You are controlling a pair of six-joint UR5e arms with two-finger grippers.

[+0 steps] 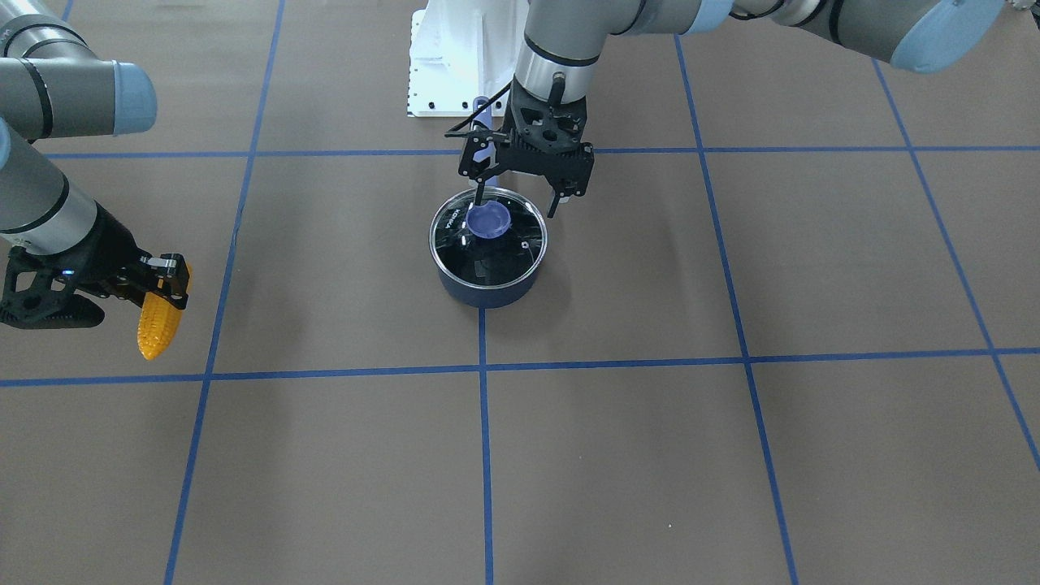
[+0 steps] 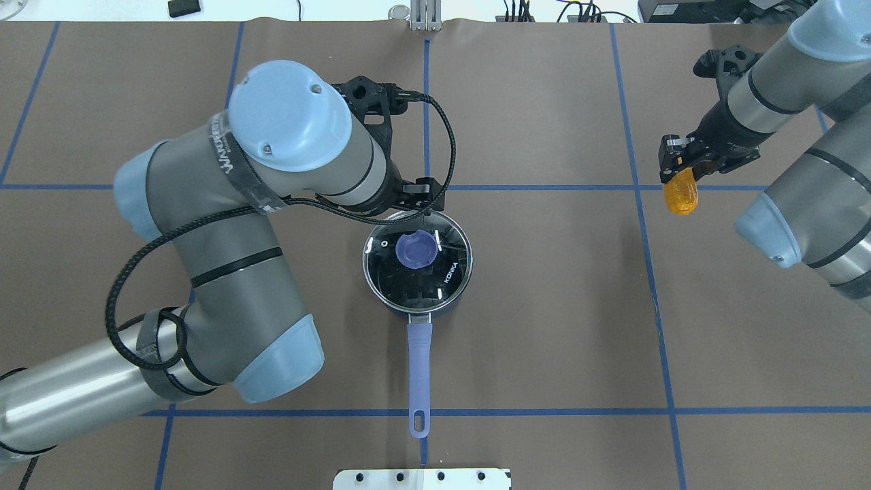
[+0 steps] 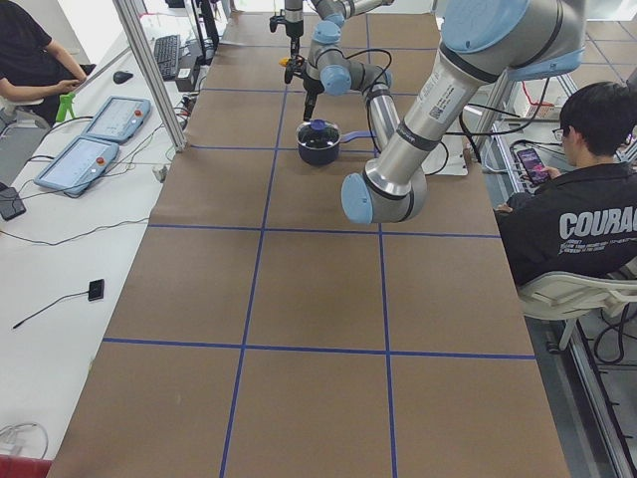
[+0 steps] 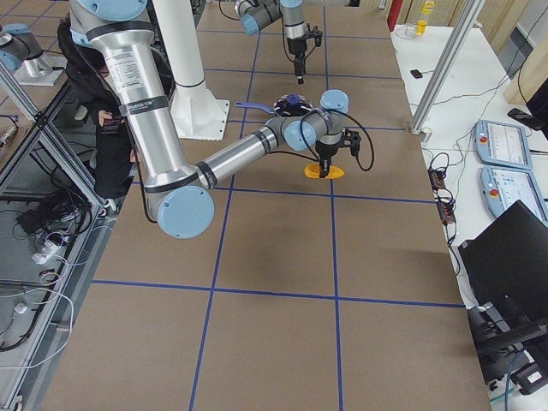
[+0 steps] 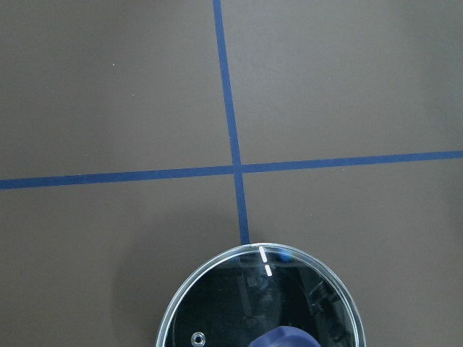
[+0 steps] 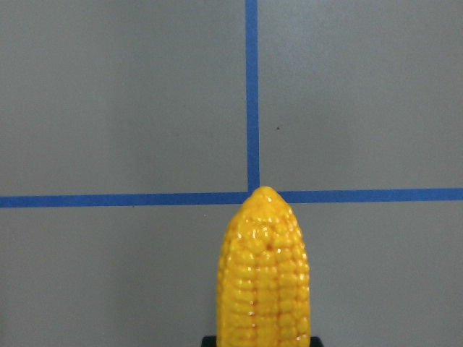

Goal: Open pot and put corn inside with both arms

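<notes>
the pot (image 1: 486, 291) is capped by its lid (image 1: 490, 262) — left pincer (image 1: 518, 197) spread empty just above; corn (image 1: 158, 323) is clamped in right pincer (image 1: 169, 282), well aside.

The left arm (image 2: 224, 272) and right arm (image 2: 782, 102) are grey-silver tubes, jointed by rounded light-blue caps (image 2: 289, 116) dotted with small screws. A black braided cable (image 2: 136, 258) runs along the left arm under black straps, one lettered in white. The left pincer (image 1: 517, 203) and right pincer (image 1: 166, 280) are black and skeletal. The white base mount (image 1: 455, 65) shows dark screw holes.
</notes>
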